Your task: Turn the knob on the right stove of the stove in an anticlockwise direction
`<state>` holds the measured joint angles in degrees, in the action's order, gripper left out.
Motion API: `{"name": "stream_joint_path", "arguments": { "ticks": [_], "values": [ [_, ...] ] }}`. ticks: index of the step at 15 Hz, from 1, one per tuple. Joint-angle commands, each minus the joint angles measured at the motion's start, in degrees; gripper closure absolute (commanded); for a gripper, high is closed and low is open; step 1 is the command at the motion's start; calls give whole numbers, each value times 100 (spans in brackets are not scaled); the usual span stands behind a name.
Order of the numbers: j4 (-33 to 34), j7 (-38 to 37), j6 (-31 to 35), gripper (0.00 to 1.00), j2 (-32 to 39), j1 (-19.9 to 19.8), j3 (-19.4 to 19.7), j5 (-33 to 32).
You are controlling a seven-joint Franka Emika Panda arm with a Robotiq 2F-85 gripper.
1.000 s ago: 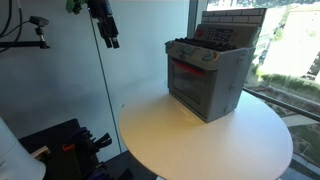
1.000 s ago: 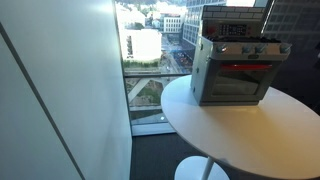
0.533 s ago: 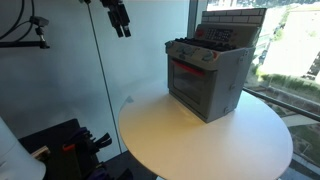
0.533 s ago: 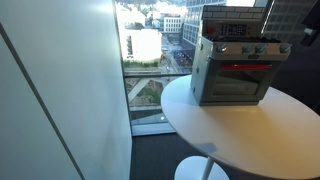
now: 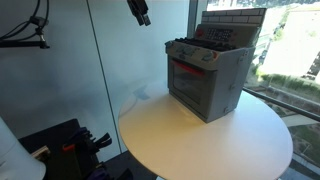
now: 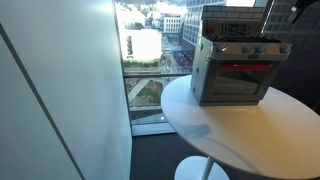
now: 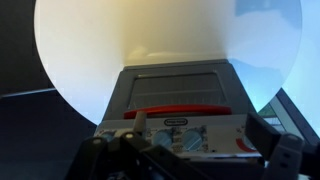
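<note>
Tall windows fill the room with light, and a round white surface (image 5: pixel 200 135) stands in front of them. On it, near the back edge by the glass, sits the stove (image 5: pixel 207 78), a little grey toy with a red handle on its door. A row of knobs (image 7: pixel 185 138) runs along its front, just above the door. The robot's jaws hang high in the air, off to one side of the stove and well apart from it. They touch nothing. In the wrist view the two sides stand far apart with nothing between them, so the jaws look wide open and empty. I think this is the reaching step, and the turning has not begun. Next the jaws need to come down in front of the stove, line up with the right knob, close on it and twist it anticlockwise. The knobs look small, so good aim will matter.
</note>
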<state>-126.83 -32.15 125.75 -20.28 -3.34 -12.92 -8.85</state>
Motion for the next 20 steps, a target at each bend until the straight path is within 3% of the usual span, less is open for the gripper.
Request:
{"name": "stream_joint_path", "arguments": {
  "ticks": [1, 16, 19, 20],
  "values": [
    [244, -504, 317, 0, 216, -158, 113, -243],
    [281, -1947, 1651, 0, 734, -813, 694, -969],
    [283, -2227, 1763, 0, 783, -826, 739, -1207],
    [121, -1995, 1732, 0, 702, -719, 822, -1035]
  ]
}}
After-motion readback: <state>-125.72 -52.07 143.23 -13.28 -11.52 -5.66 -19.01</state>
